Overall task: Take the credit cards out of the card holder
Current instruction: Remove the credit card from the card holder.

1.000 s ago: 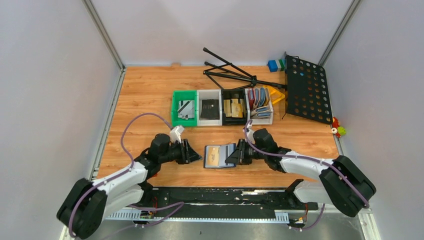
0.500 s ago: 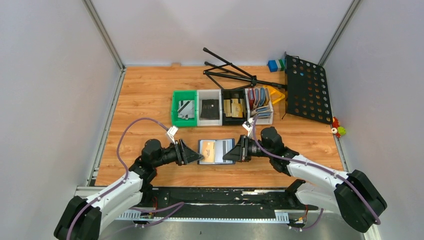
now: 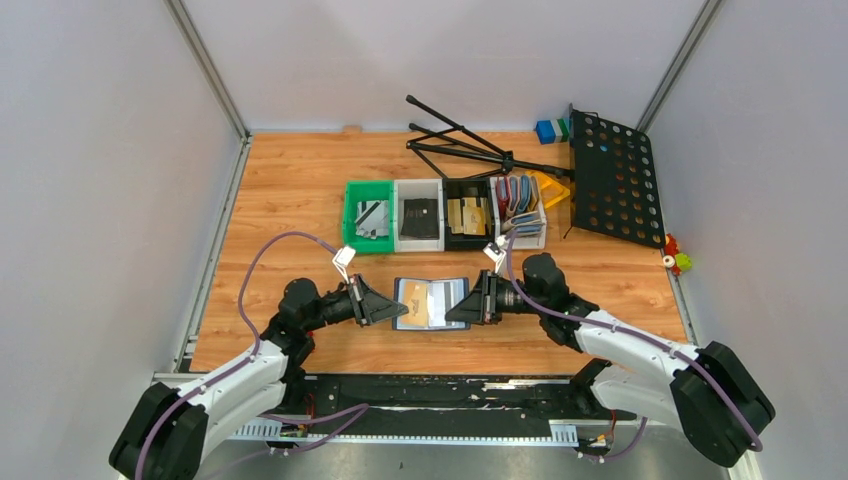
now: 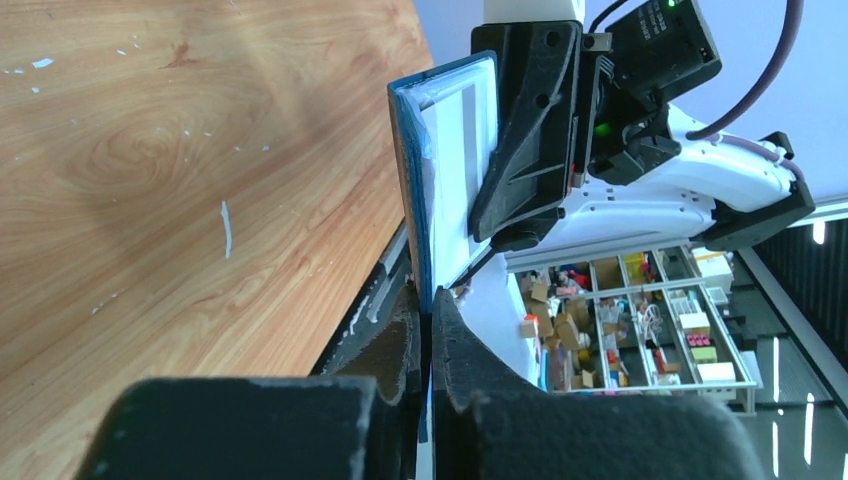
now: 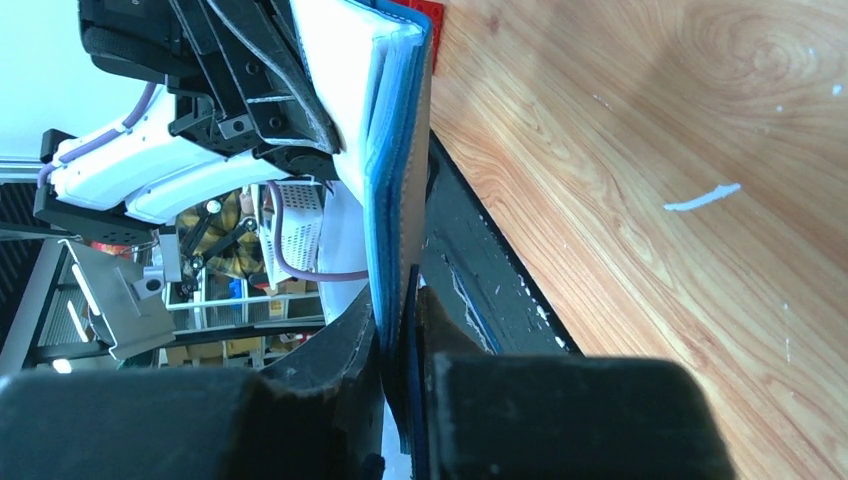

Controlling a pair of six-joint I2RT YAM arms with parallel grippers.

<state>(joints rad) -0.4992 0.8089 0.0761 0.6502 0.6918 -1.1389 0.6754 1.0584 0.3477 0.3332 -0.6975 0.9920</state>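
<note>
The left arm point(image 3: 250, 362) and right arm point(image 3: 620, 335) reach low and inward, jaws pinching opposite edges of the open card holder point(image 3: 432, 303).

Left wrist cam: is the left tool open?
No, the left tool is pinched shut on the bottom edge of the navy-blue bifold card holder, with no gap showing between its fingers.

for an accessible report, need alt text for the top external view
Two robot arms hold an open navy card holder between them at a wooden table, the left hand pinching its left edge and the right hand its right edge. A tan card shows inside; four bins stand behind.
</note>
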